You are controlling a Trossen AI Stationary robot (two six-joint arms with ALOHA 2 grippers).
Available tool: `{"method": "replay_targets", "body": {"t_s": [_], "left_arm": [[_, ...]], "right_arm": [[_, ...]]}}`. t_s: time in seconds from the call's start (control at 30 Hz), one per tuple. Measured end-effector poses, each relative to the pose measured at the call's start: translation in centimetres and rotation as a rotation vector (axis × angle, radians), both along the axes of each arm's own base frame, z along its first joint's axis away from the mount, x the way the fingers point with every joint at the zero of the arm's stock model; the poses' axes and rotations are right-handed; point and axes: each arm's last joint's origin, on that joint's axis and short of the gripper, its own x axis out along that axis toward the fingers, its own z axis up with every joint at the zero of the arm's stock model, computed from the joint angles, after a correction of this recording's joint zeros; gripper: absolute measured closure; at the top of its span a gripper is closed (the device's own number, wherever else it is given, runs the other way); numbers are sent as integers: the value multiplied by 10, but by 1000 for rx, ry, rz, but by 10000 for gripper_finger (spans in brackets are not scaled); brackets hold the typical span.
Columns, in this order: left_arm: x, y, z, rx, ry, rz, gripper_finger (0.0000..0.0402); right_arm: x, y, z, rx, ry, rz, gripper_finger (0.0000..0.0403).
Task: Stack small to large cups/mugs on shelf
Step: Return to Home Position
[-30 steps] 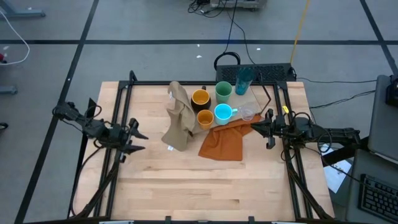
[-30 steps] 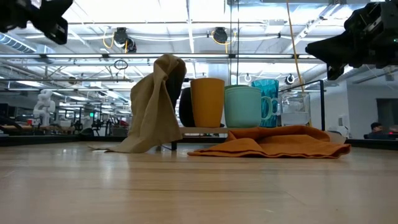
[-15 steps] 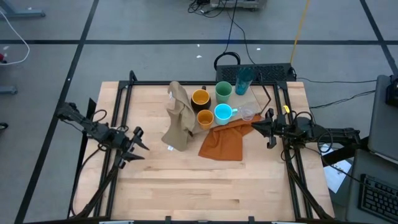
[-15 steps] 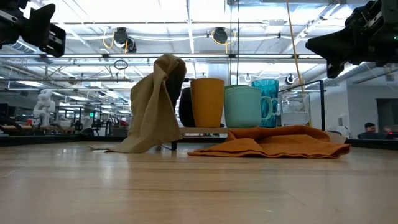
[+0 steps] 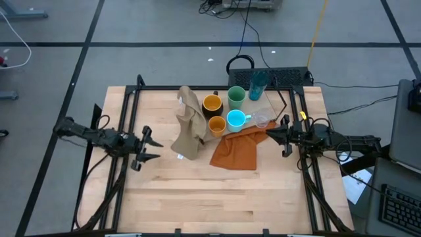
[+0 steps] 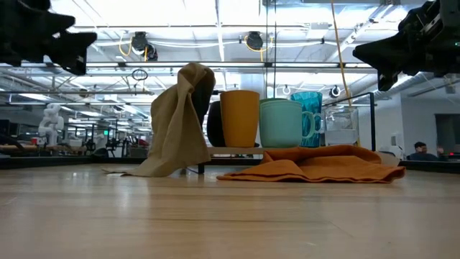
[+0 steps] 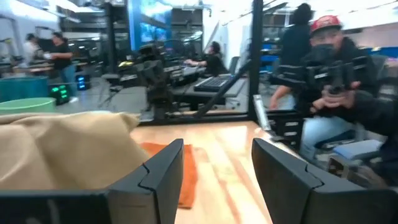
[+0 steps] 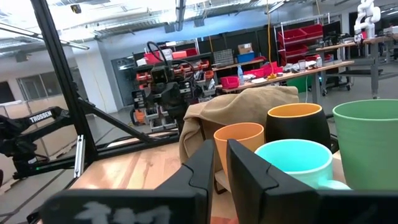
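It's a robotics lab, big and open-plan, and the clues keep coming. From overhead there's a grey floor point(image 5: 164, 26) marked with dark tape lines, black cables point(image 5: 245, 26) trailing across it, a black metal frame point(image 5: 197, 87) boxed around the wooden surface point(image 5: 197, 191), and a keyboard point(image 5: 401, 207) off at the edge. At surface level, ceiling trusses point(image 6: 215, 66) and bright ceiling lights point(image 6: 165, 14) run deep into a hall, with a white robot arm point(image 6: 52, 119) standing far back. The wrist cameras pick up racks of red bins point(image 8: 305, 34), another robot rig point(image 8: 165, 81) on a bench, and a person in a red cap point(image 7: 314, 74) seated among the workstations.
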Motion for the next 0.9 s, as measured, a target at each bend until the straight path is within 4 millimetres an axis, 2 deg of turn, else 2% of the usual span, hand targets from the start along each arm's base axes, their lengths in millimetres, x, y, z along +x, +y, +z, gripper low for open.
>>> {"method": "replay_targets", "body": {"t_s": [0.57,0.9], "left_arm": [[5,28,-4,2,38,227,211],[5,32,-5,-38,61,189,211]], "right_arm": [[0,0,-2,-7,22,-1,367],[1,0,-4,-37,43,-4,367]]}}
